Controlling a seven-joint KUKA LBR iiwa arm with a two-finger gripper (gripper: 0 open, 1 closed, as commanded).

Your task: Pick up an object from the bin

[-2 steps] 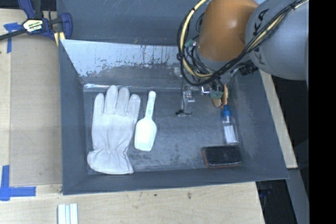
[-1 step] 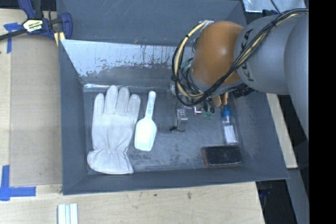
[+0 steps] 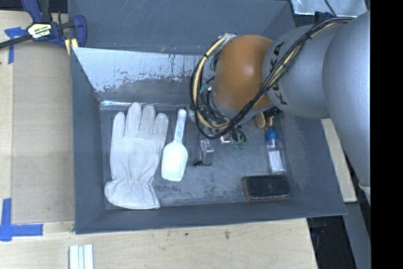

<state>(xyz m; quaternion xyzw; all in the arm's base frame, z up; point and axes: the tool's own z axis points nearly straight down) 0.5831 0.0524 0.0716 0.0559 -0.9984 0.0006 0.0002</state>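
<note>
Orange cover [image 3: 242, 75]: rounded shell on the wrist, highest thing in the view, sitting over the middle of the bin and hiding part of the floor beneath it.
Arm [image 3: 334, 72]: thick grey body entering from the right and crossing the right wall of the bin.
Cables [image 3: 203, 82]: black and yellow loops running round the left side of the orange cover and down toward the tool.
Gripper [image 3: 203, 155]: pokes out below the orange cover, low over the bare floor near the centre of the bin; whether it is wide or narrow I cannot tell, as the cover and cables hide most of it.
White scoop [image 3: 174, 164]: plastic, with its bowl toward the near wall and its thin handle pointing to the far wall; it lies just left of the gripper and is the closest thing to it, possibly not touching.
White glove [image 3: 133, 154]: lies flat at the left of the floor with its digits toward the far wall, its right edge against the white scoop.
Small clear bottle [image 3: 274, 154]: blue cap at its far end, lying right of the gripper and apart from it.
Black flat case [image 3: 266, 187]: rectangular, near the front right corner, just in front of the small clear bottle.
Bin [image 3: 189, 16]: grey metal with sloping walls; the far wall is scuffed.
</note>
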